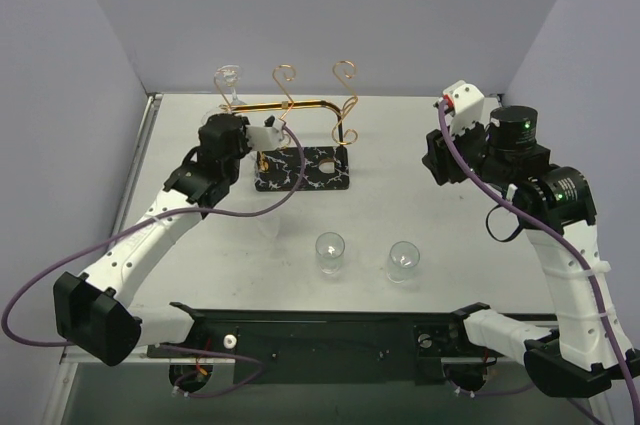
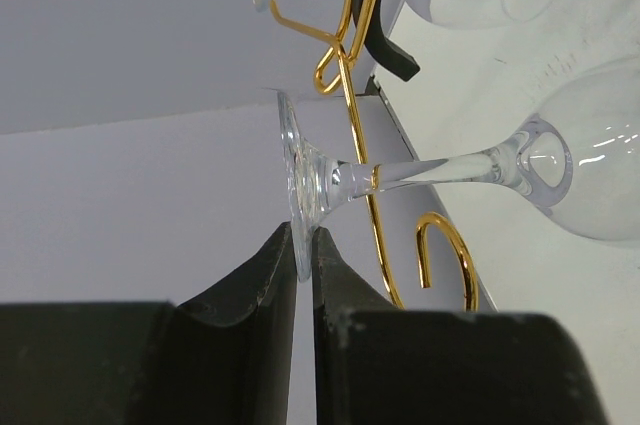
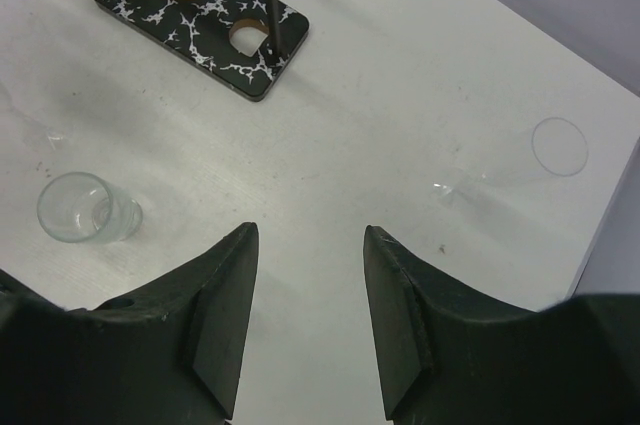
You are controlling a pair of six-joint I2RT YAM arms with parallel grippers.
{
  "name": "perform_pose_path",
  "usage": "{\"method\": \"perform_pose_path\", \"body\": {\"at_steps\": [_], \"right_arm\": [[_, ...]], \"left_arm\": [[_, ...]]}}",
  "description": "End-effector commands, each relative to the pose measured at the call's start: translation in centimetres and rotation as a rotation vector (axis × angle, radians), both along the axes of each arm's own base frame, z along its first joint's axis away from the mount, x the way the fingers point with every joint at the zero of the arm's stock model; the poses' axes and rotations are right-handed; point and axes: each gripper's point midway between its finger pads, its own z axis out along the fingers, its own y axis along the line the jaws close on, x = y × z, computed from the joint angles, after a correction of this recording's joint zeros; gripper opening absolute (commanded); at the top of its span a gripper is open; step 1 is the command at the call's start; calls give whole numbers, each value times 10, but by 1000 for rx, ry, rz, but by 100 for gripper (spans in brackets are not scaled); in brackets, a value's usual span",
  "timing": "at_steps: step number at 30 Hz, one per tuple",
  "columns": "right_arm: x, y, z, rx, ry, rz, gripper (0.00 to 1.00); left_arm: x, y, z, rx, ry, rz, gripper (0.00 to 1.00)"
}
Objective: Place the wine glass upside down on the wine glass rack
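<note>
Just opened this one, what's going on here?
The left pincer is shut on the foot of a clear wine glass, foot up, its stem against the copper-gold wire rack with the black white-veined base. The right pincer hangs open and empty over the white table. Two more clear glasses stand on it nearer the arms.

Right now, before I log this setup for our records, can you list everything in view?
wine glass rack: one, copper-gold wire, black white-veined base, far side of table.
wine glasses: two, clear, at the rack's left end, one hanging on it, the other's foot in the left hand.
other glasses: two, clear, standing near the arms; maybe a third lying by the table's edge.
table: one, pale grey, under everything.
walls: lilac-grey, around the table.
left hand: one, black, shut on a wine glass's foot.
right hand: one, black, open, empty, above the table.
</note>
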Motion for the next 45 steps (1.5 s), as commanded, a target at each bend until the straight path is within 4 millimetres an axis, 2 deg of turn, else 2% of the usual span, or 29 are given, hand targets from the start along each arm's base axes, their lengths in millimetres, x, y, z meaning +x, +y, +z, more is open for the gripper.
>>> {"method": "perform_pose_path", "body": {"at_steps": [1,12,18,26,38,45], "right_arm": [[-2,1,8,31,-29,3,42],[-4,1,10,45,-29,4,42],[-3,3,10,47,-29,10,42],[-5,3,7,49,-21,11,42],[-3,3,4,51,-12,11,42],[-1,4,1,53,-3,14,42]], "left_arm": [[3,12,40,-56,-138,36,0],[-3,31,45,-46,-146,59,0],[-13,35,50,-60,-150,60,0],[-23,40,45,-57,-141,65,0],[-39,39,36,-49,-115,56,0],[-47,21,31,-44,-97,18,0]]}}
